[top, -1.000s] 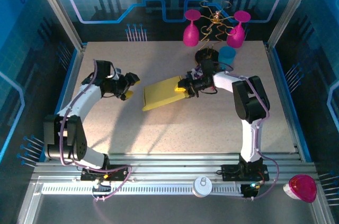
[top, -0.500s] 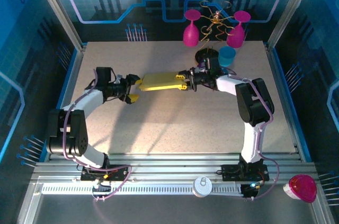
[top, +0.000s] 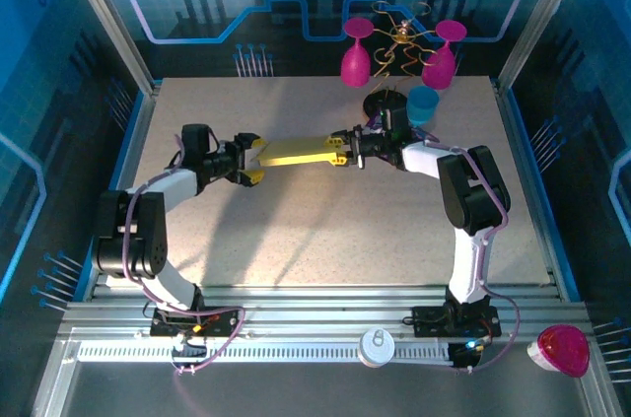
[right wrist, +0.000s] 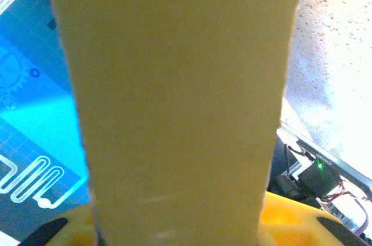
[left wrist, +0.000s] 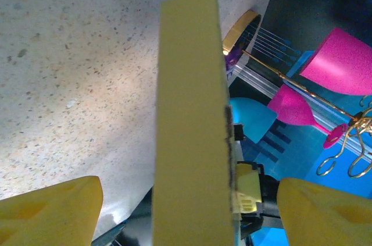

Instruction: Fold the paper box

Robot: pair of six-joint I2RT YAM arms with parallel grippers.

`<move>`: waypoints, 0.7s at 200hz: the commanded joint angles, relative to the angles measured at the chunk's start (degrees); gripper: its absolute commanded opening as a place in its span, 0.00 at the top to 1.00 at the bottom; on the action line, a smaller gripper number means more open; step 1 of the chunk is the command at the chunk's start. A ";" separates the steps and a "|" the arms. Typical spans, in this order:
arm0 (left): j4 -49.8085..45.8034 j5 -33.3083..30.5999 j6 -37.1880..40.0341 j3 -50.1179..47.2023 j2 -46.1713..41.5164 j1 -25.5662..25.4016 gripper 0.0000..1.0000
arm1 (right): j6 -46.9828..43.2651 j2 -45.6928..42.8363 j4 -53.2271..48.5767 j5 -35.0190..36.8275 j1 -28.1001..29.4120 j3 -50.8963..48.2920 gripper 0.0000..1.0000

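The speckled table (top: 325,230) takes up most of my overhead view, with both arms reaching in toward its far middle. Between them I see the paper box (top: 294,152), a flat yellow piece that reads as a narrow strip from above, running left to right. It looks raised off the tabletop rather than lying on it. In my left wrist view it stands as a tall yellow band with the table behind it.

My left gripper (top: 254,161) sits at the box's left end with its jaws spread. Its yellow fingers (left wrist: 49,211) stand well out to either side of the cardboard and neither one touches it. My right gripper (top: 340,151) is pinching the box's right end, and from the right wrist camera the pale yellow card runs straight out from between the yellow jaws.

At the far edge, right of centre, two pink glasses (top: 356,54) hang on a gold wire stand (top: 399,37). A blue cup (top: 423,103) sits just below them, near the right arm's wrist.
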 commanded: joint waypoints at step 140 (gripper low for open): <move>12.79 -1.88 -24.57 -4.51 1.58 -4.33 0.60 | 3.11 0.71 4.65 -1.53 0.98 -2.18 0.67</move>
